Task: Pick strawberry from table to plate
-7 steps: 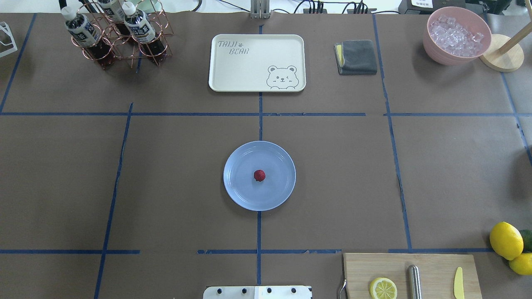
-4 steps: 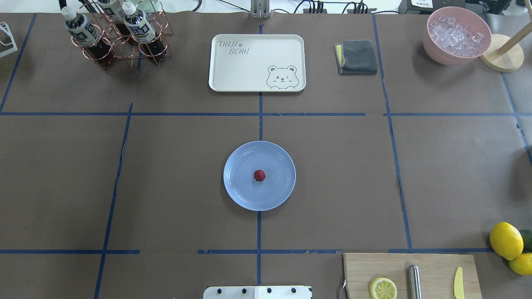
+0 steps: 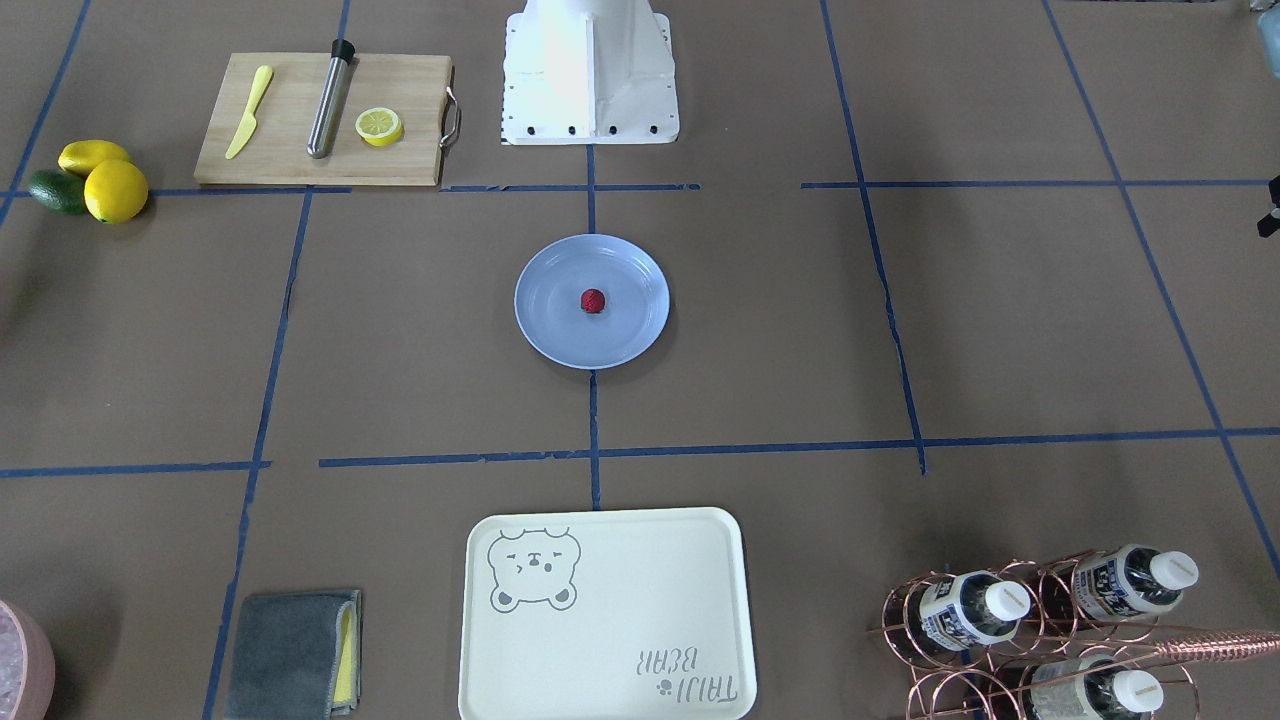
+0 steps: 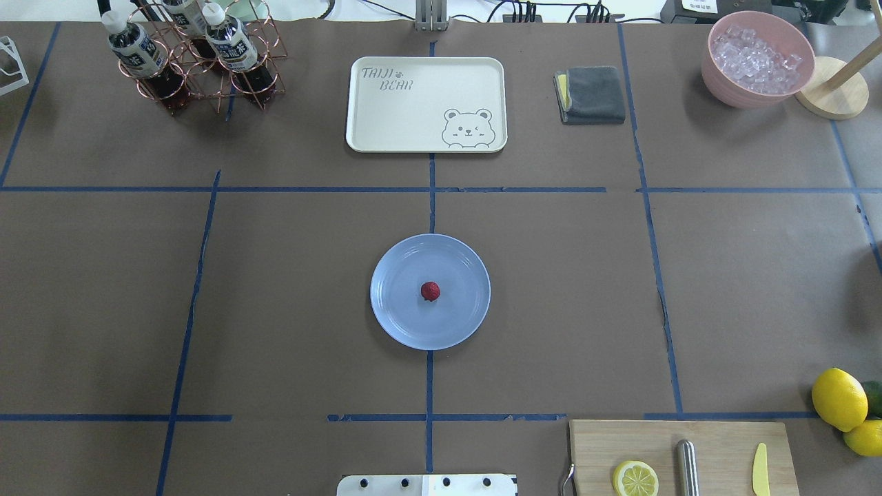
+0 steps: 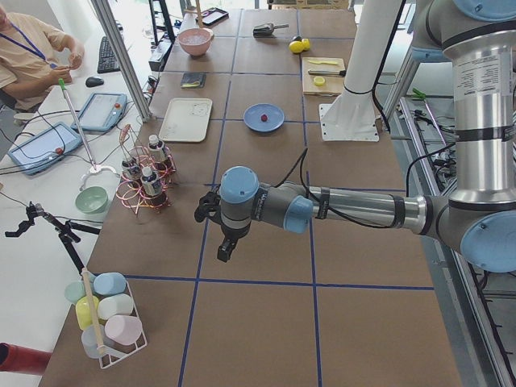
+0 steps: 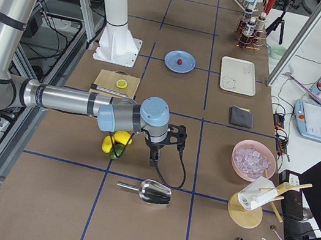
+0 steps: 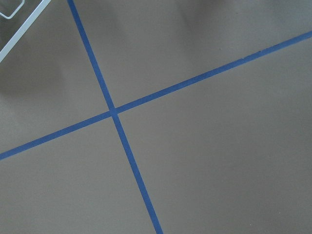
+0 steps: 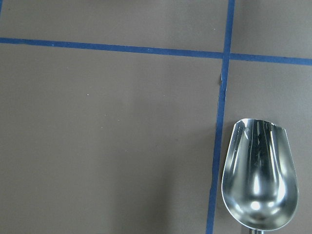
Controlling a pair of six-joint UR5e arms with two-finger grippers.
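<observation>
The small dark-red strawberry [image 4: 430, 291] [image 3: 593, 300] lies in the middle of the round light-blue plate [image 4: 394, 318] [image 3: 548, 332], which rests on the brown-paper table [image 4: 565, 303] at its centre. Neither gripper shows in the overhead view; only a bit of my left one shows at the front view's right edge. My left gripper [image 5: 227, 248] hangs over bare table far out on the left end; my right gripper [image 6: 154, 156] hangs far out on the right end, beside the lemons [image 6: 121, 137]. Both are open. The wrist views show mostly paper and tape.
A cream bear tray [image 4: 426, 103], a bottle rack [image 4: 196, 58], a grey cloth [image 4: 591, 94] and a pink bowl of ice [image 4: 756, 58] line the far side. A cutting board [image 4: 682, 455] and lemons [image 4: 838, 398] sit near right. A metal scoop [image 8: 259, 181] lies under the right wrist.
</observation>
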